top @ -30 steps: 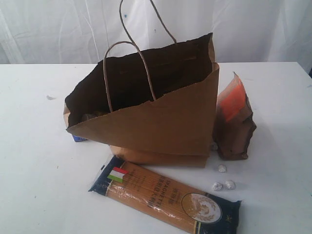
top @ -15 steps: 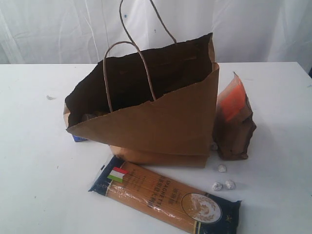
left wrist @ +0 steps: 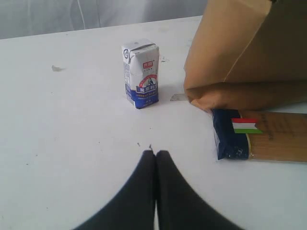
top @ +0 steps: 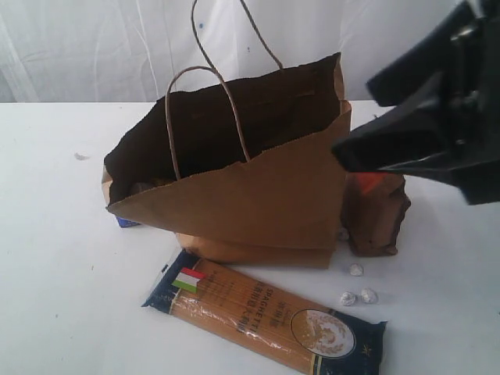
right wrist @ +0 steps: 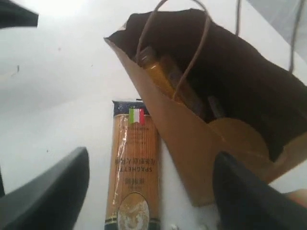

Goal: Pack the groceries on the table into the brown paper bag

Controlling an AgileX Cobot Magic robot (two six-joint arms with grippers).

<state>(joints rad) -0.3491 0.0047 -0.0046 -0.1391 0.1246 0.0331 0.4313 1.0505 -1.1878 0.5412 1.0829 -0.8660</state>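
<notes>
Hovering over the spaghetti pack (right wrist: 134, 163) and brown paper bag (top: 266, 195), the right gripper (right wrist: 151, 153) points down, jaws spread and empty; the left gripper (left wrist: 155, 153) sits low, jaws pressed together.

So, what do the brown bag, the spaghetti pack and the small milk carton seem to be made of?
The brown paper bag looks like matte kraft paper: creases, twisted handles. The spaghetti pack is probably thin glossy plastic film: it reflects light and pasta shows through. The milk carton is likely coated paperboard, with folded top seams.
</notes>
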